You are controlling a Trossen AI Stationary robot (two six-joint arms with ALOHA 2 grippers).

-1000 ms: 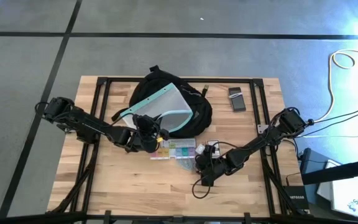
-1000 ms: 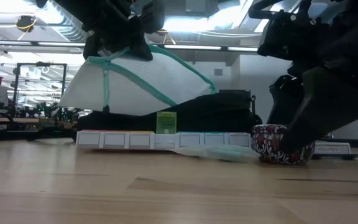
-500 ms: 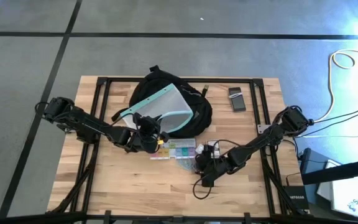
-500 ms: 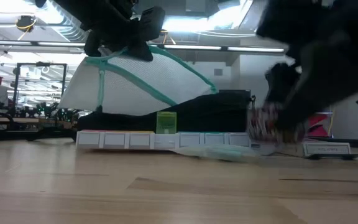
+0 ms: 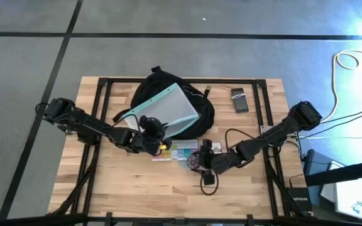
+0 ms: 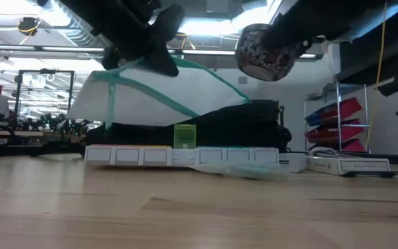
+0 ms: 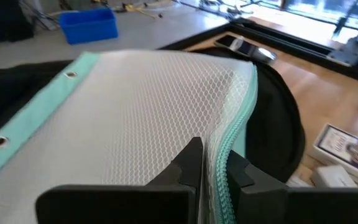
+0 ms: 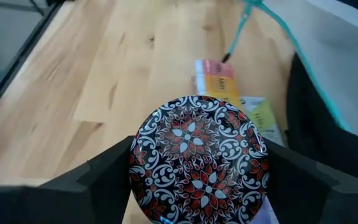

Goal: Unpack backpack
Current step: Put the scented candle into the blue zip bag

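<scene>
A grey concrete floor (image 5: 30, 56) with dark seams surrounds the wooden table (image 5: 137, 188). At three o'clock, a white cable (image 5: 347, 59) loops. Beyond stand ceiling lights (image 6: 206, 28) and what may be red shelving bins (image 6: 347, 117).

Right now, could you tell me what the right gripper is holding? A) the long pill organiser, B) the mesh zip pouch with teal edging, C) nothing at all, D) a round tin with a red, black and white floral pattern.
D: the right gripper is shut on the round patterned tin, lifted clear of the table in the low view, while the left gripper pinches the mesh pouch.
</scene>
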